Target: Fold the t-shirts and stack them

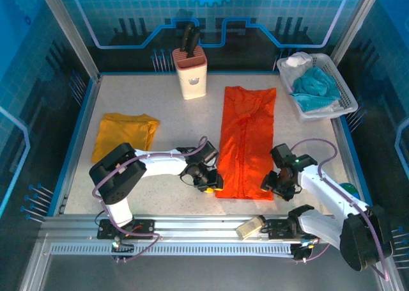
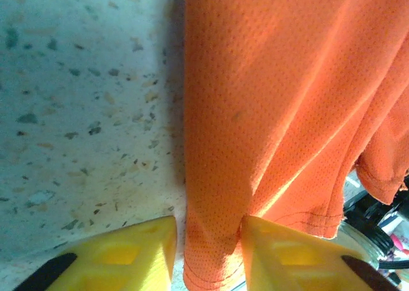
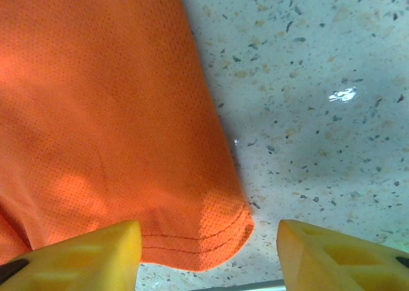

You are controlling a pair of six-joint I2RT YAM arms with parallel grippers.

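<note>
left gripper (image 2: 208, 222): jaws apart, released, orange shirt (image 1: 246, 141) hem corner between its fingers | right gripper (image 3: 209, 230): wide, released, shirt's other hem corner between fingers, nearer one | yellow shirt (image 1: 124, 132): well left of both

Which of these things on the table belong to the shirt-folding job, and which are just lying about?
Part of the job: orange t-shirt, laid out mid-table; mustard yellow t-shirt, on the left.

Just lying about: knife block at the back; white basket at the back right, holding a teal cloth and a white cloth.
</note>
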